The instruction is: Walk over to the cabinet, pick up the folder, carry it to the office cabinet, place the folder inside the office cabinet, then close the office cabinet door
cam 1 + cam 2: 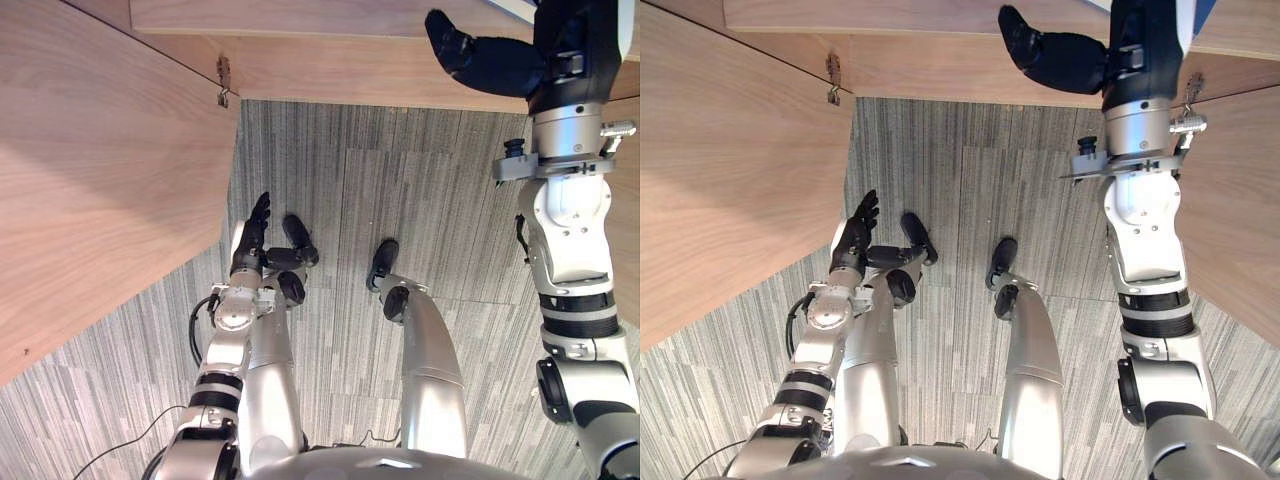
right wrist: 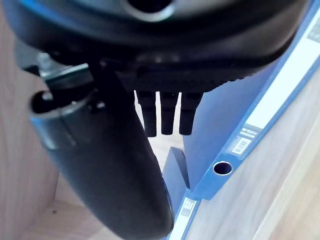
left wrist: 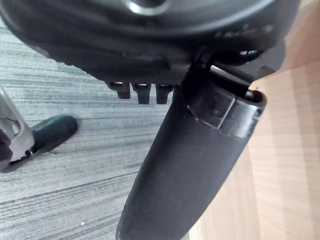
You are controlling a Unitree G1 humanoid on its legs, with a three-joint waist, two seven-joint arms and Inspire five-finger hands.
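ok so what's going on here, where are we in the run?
The right robot hand is raised into the wooden cabinet, with its fingers straight beside a blue folder inside it and its thumb apart from it. The left robot hand hangs low and open beside the open left door. The cabinet is not yet closed.

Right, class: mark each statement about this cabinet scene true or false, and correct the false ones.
1. The folder is blue. True.
2. The folder lies on the carpet. False: it sits against wood inside the cabinet.
3. The left hand hangs low with straight fingers, holding nothing. True.
4. The right hand is down near the floor. False: it is raised to the cabinet, beside the folder.
5. The floor is bare wood. False: it is grey carpet.
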